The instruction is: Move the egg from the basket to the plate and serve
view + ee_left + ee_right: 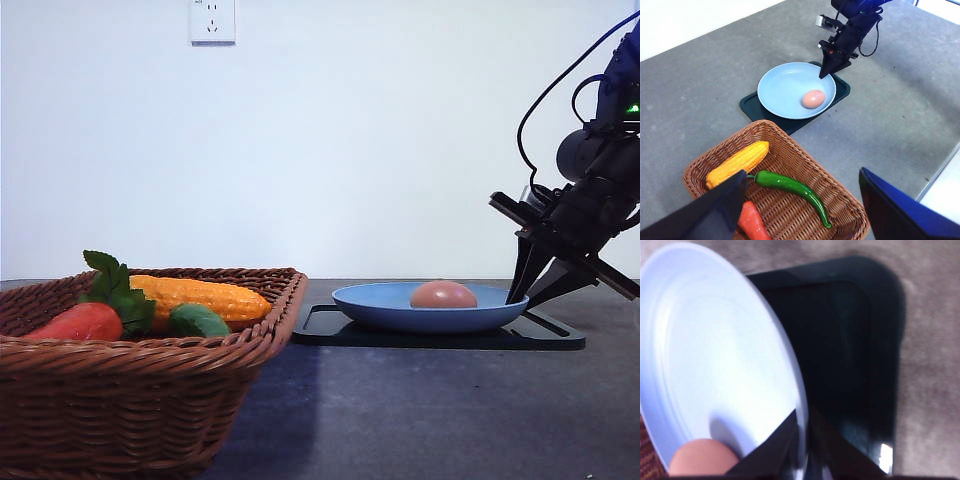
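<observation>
The pinkish-brown egg [443, 294] [813, 98] [702, 457] lies in the light blue plate [380, 305] [782, 87] [715, 340], on the side nearest my right arm. The plate rests on a black tray [560, 340] [752, 107] [840, 340]. My right gripper [515, 298] [821, 75] [804, 415] points down at the plate's right rim, one finger inside and one outside, shut on the rim. The wicker basket [150, 400] [765, 124] stands at the left. My left gripper [800, 210] hangs open above it, holding nothing.
In the basket lie a yellow corn cob [200, 295] [737, 162], a red carrot [80, 322] [752, 222] with green leaves and a green pepper [795, 186]. The grey table's open top lies to the basket's right side.
</observation>
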